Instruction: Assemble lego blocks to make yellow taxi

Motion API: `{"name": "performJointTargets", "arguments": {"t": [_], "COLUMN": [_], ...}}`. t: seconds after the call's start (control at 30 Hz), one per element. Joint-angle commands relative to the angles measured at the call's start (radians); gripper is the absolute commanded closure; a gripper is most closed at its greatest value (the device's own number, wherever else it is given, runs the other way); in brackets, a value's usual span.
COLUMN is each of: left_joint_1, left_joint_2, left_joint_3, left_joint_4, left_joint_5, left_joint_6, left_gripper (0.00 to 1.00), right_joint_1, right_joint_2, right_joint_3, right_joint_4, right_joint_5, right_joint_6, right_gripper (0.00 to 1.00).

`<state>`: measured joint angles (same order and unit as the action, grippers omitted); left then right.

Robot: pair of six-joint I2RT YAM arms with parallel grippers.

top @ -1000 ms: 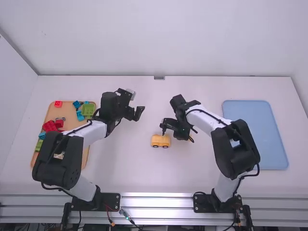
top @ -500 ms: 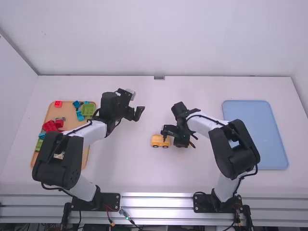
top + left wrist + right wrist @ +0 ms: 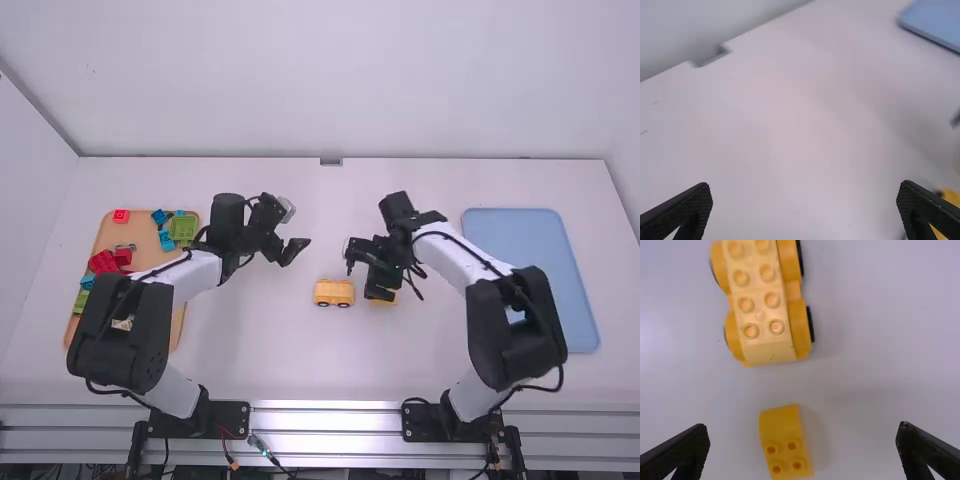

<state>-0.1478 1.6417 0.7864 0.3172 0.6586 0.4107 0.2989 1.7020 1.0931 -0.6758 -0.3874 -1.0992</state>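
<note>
Yellow taxi base (image 3: 334,292) sits upright on black wheels on the white desk (image 3: 270,350), near its middle and slightly toward the near edge. Beside the right edge lies a flat blue tray (image 3: 545,260); beside the left edge, an orange-brown tray (image 3: 145,240) holds red, blue and green blocks. Left of the desk's middle, the left end effector (image 3: 287,235) is released, its fingers wide apart and empty. The right end effector (image 3: 365,278) is also spread and empty, above a small four-stud yellow block (image 3: 786,440), which lies apart from the base's right end.
</note>
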Motion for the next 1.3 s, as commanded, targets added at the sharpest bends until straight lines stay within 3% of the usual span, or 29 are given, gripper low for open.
{"name": "performJointTargets", "arguments": {"t": [0.0, 0.13, 0.3, 0.5, 0.6, 0.7, 0.97, 1.27], "left_joint_1": [-0.003, -0.006, -0.016, -0.074, -0.106, -0.137, -0.140, -0.138], "left_joint_2": [0.005, 0.059, 0.179, 0.271, 0.294, 0.296, 0.296, 0.296], "left_joint_3": [0.010, 0.013, 0.023, 0.022, 0.022, 0.022, 0.022, 0.022], "left_joint_4": [-0.049, -0.116, -0.115, -0.079, -0.018, 0.011, 0.029, 0.027], "left_joint_5": [0.243, 0.402, 0.554, 0.512, 0.472, 0.424, 0.427, 0.422], "left_joint_6": [0.282, 0.462, 0.633, 0.672, 0.579, 0.534, 0.488, 0.468], "left_gripper": [0.01, 0.01, 0.01, 0.01, 0.01, 0.01, 0.01, 0.01], "right_joint_1": [-0.088, -0.200, -0.279, -0.315, -0.332, -0.350, -0.373, -0.373], "right_joint_2": [-0.045, -0.045, -0.043, 0.021, 0.071, 0.144, 0.255, 0.269], "right_joint_3": [-0.061, -0.195, -0.349, -0.438, -0.447, -0.433, -0.391, -0.393], "right_joint_4": [0.000, 0.117, 0.299, 0.476, 0.529, 0.533, 0.538, 0.538], "right_joint_5": [-0.272, -0.448, -0.500, -0.518, -0.519, -0.535, -0.540, -0.555], "right_joint_6": [-0.178, -0.285, -0.253, -0.230, -0.207, -0.254, -0.299, -0.349], "right_gripper": [0.01, 0.01, 0.01, 0.07, 0.09, 0.17, 0.28, 0.54]}}
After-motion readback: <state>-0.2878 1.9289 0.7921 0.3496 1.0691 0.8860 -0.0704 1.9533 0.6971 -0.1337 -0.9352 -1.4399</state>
